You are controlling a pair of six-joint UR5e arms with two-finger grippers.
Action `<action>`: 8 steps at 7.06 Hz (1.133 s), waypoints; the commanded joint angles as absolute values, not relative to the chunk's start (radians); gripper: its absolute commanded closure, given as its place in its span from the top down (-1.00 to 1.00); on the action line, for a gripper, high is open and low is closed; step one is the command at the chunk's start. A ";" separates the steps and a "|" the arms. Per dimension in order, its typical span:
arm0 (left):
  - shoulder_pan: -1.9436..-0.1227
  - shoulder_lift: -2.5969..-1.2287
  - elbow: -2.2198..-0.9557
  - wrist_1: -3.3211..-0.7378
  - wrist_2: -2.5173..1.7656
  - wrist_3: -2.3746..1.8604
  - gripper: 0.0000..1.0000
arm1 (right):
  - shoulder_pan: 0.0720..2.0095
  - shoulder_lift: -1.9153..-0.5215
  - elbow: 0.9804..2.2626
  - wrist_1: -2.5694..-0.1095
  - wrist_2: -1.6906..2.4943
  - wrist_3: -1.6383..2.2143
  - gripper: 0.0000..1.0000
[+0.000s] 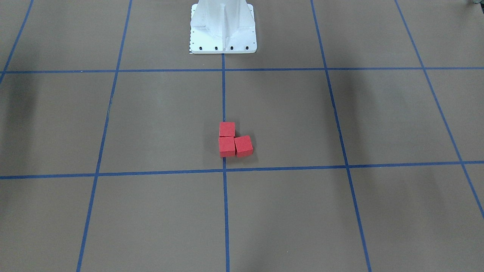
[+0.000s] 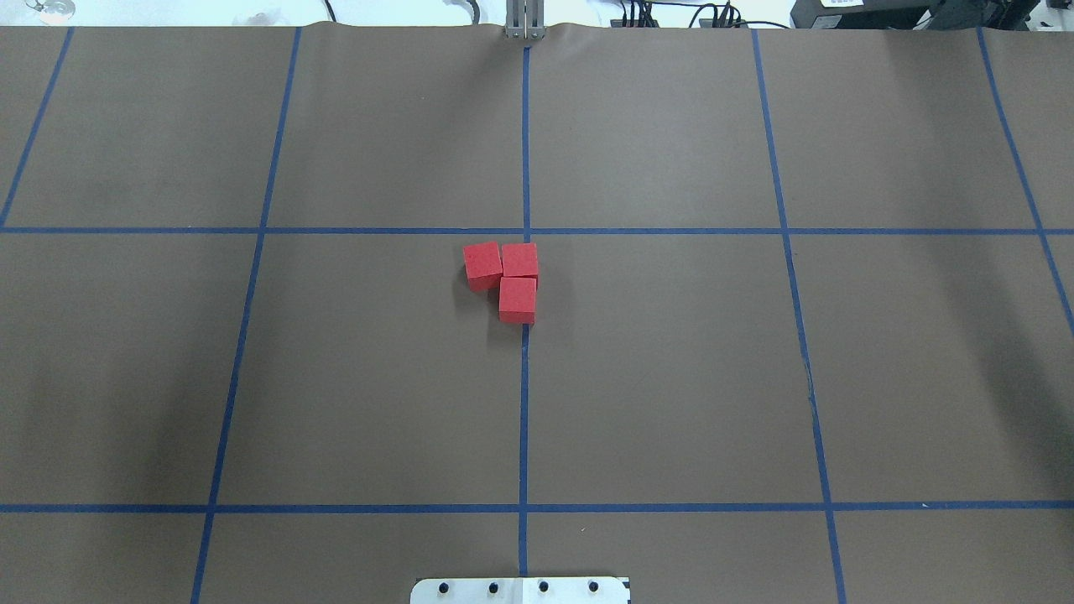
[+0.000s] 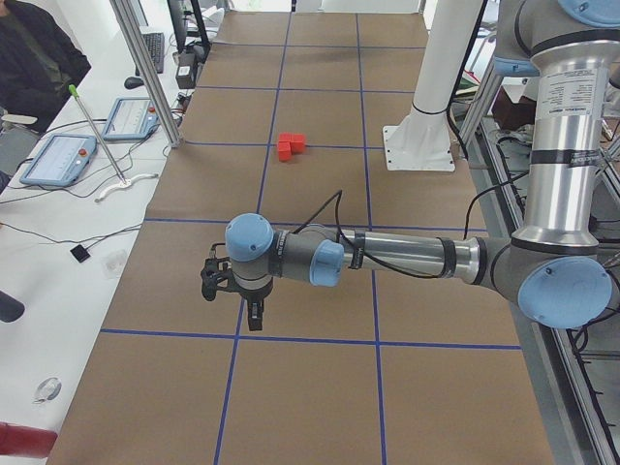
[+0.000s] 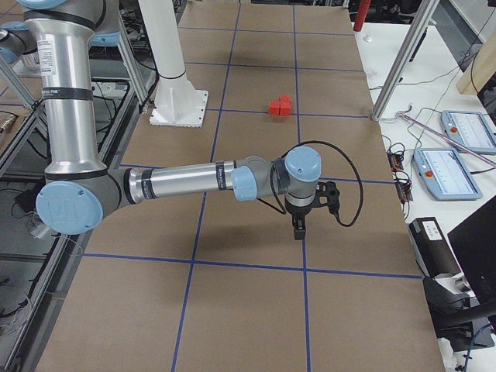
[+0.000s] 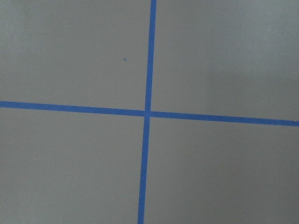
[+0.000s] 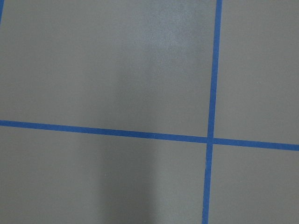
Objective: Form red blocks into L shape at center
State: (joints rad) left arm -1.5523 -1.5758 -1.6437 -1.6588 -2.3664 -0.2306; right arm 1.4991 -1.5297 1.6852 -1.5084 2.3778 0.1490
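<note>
Three red blocks lie touching in an L at the center, on the middle tape line [image 1: 224,98]: one [image 1: 227,129] nearer the white stand, one [image 1: 227,146] at the corner, one [image 1: 243,146] beside it. From overhead the L [image 2: 517,299] lies just below a tape crossing. It also shows in the exterior left view [image 3: 291,145] and the exterior right view [image 4: 280,106]. My left gripper [image 3: 254,316] and right gripper [image 4: 298,229] hang over bare floor far from the blocks, seen only in the side views. I cannot tell whether they are open or shut. Both wrist views show only floor and tape.
The white stand is behind the blocks. A white bench with tablets [image 3: 58,160] and a seated person [image 3: 29,58] lies along the far side of the floor, with metal posts [image 4: 399,70] at its edge.
</note>
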 commanded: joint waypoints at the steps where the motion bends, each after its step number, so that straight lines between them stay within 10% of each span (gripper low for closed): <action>1: -1.551 -1.566 -1.658 -1.640 -2.315 -0.232 1.00 | 1.505 -1.555 1.707 -1.511 2.356 0.149 1.00; 8: -1.548 -1.560 -1.672 -1.646 -2.326 -0.232 1.00 | 1.505 -1.555 1.698 -1.630 2.315 0.074 1.00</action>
